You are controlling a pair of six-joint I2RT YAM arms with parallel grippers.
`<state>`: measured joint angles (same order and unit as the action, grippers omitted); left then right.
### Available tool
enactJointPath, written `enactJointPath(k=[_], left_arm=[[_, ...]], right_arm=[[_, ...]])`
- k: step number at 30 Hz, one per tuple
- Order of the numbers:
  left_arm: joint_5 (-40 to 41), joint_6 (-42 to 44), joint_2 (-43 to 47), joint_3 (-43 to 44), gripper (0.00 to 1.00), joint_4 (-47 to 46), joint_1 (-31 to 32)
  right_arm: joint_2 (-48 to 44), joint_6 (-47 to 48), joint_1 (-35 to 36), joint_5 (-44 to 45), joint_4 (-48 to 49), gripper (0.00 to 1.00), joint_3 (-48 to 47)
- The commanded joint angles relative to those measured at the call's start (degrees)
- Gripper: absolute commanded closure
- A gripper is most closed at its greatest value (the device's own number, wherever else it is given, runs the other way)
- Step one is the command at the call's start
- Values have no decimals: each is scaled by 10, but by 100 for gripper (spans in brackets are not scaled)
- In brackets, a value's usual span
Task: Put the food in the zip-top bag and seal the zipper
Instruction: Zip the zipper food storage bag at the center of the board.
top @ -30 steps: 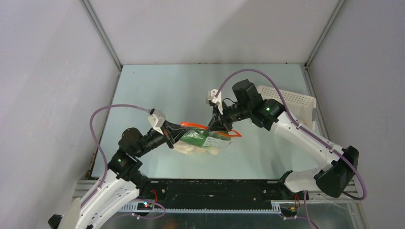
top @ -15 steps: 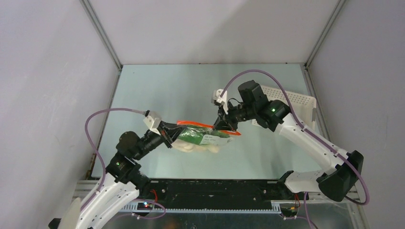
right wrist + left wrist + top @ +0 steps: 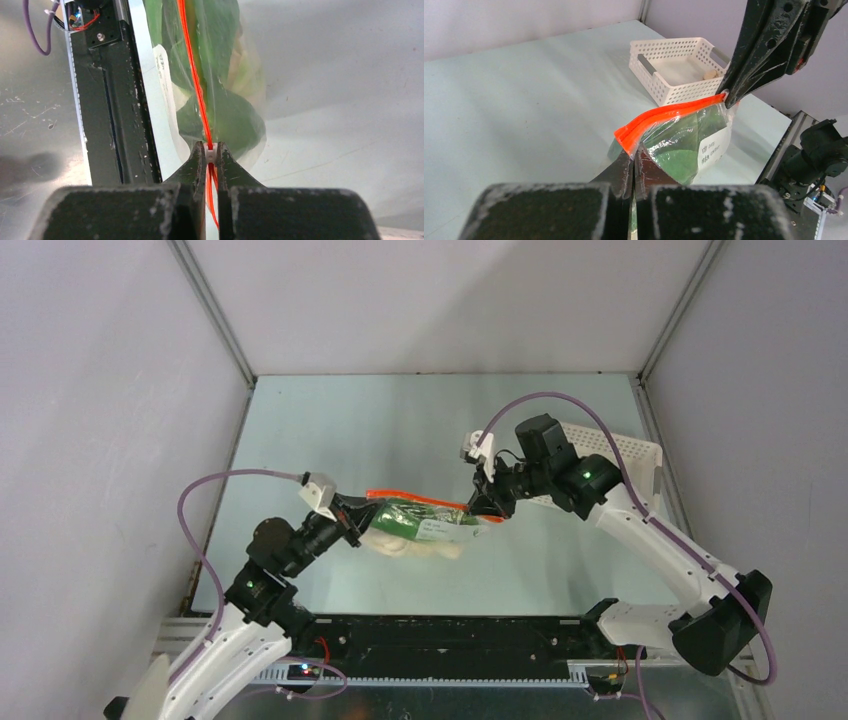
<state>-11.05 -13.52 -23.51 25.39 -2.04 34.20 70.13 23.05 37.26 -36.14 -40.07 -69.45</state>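
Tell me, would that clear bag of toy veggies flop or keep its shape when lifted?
Probably floppy: the zip-top bag sags below its zipper between the left gripper and right gripper. Likely bottom-heavy: the food bulges low. Its glossy film may slip.

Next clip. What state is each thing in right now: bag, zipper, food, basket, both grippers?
bag: held at both ends of its mouth, food inside.
zipper: stretched taut between the grippers, looks closed along that stretch.
food: green and pale pieces, inside the bag.
basket: upright on the table, one small pale piece inside.
left gripper: shut on the bag's corner below the zipper's end.
right gripper: shut on the zipper.
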Motion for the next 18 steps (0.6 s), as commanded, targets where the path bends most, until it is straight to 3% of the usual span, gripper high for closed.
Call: enactJointPath(k=[1,18], left_arm=[[62,14,2,13,100,-47,-5],[108,30,19,15,100,-40,-5]], right_arm=[[-27,19,-17,38,-51,100,2],[-58,45,-58,57,-77,100,2]])
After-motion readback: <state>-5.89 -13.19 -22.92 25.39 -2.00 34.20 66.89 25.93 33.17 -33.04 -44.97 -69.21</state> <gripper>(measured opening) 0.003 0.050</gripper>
